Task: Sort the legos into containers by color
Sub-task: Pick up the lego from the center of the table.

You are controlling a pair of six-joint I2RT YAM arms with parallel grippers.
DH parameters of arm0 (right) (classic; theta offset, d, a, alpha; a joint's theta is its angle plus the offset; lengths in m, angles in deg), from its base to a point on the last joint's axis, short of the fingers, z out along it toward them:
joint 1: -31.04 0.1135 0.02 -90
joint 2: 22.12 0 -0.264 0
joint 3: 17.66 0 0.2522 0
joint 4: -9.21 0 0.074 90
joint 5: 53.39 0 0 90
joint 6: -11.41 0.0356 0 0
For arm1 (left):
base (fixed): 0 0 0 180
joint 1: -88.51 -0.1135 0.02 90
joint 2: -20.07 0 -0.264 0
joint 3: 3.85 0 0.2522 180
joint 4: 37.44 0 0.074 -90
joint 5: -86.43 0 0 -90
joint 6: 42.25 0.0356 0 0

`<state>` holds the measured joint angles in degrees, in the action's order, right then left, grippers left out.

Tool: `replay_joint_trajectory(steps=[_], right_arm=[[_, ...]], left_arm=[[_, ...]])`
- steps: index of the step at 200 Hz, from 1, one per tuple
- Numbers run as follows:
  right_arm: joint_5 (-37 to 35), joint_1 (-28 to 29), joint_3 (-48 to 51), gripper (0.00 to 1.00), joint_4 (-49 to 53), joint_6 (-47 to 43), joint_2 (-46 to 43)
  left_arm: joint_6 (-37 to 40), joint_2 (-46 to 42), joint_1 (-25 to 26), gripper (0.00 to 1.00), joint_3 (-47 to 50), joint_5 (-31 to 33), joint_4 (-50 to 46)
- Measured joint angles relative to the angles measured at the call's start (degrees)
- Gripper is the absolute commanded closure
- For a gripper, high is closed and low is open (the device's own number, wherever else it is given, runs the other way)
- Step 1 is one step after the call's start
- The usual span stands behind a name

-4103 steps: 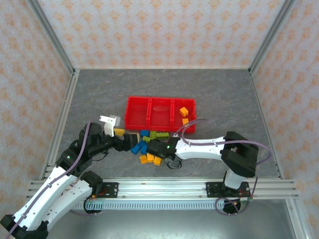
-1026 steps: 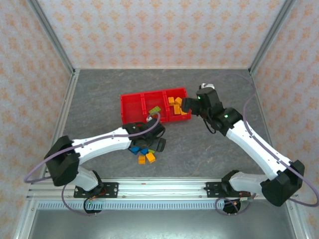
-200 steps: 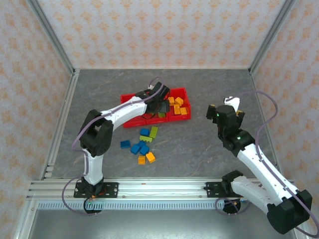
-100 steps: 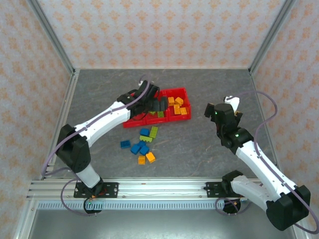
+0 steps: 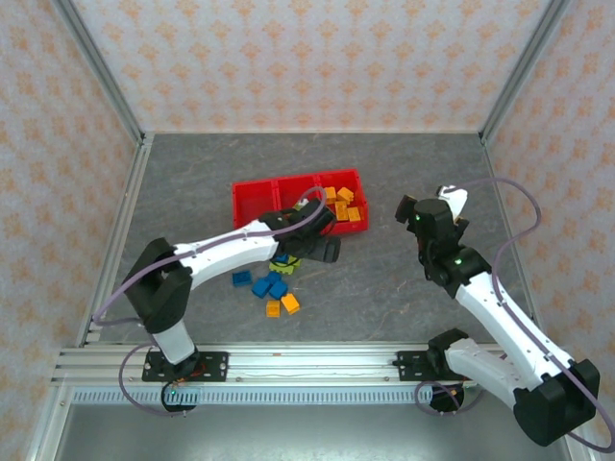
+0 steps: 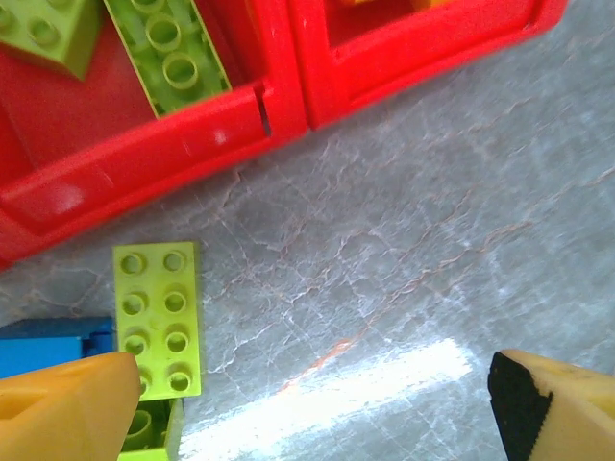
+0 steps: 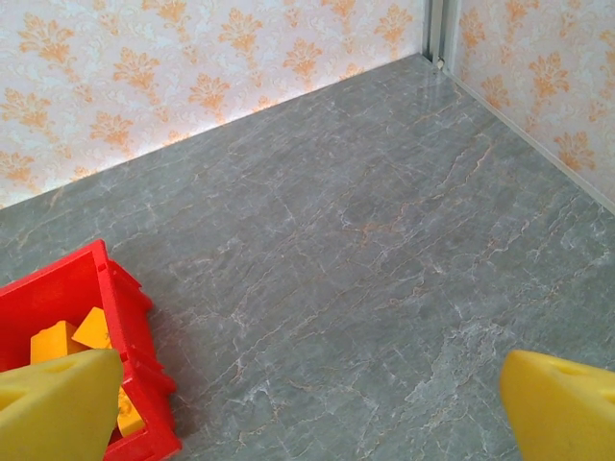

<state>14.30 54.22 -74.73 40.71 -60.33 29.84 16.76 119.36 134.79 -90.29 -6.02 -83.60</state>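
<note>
Lime lego (image 6: 158,320), long axis roughly square to tray (image 6: 144,161) wall

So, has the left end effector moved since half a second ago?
Yes. The left end effector pulled back from over the red tray to just past its near wall.

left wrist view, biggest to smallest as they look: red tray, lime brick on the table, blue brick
1. tray
2. lime brick on the table
3. blue brick, though it is partly cut off at the edge, so its rank is unsure
</note>
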Motion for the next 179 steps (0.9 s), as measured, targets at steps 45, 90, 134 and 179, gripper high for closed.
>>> replay_joint_trajectory(steps=[45, 90, 134, 179], right_arm=[[-0.22, 0.0, 0.0, 0.0, 1.27, -0.07, -1.55], [-0.2, 0.0, 0.02, 0.0, 2.01, -0.26, -1.6], [-0.17, 0.0, 0.13, 0.0, 2.01, -0.72, -1.57], [-0.07, 0.0, 0.24, 0.0, 1.99, -0.92, -1.51]], left_arm=[[0.02, 6.82, -0.59, 0.06, -1.46, -1.57, -1.07], [-0.44, 8.74, -1.36, 0.07, -2.19, -0.92, -1.2], [-0.66, 8.59, -2.6, 0.08, -2.08, 1.42, -1.42], [-0.7, 7.43, -2.84, 0.09, -1.84, 2.08, -1.44]])
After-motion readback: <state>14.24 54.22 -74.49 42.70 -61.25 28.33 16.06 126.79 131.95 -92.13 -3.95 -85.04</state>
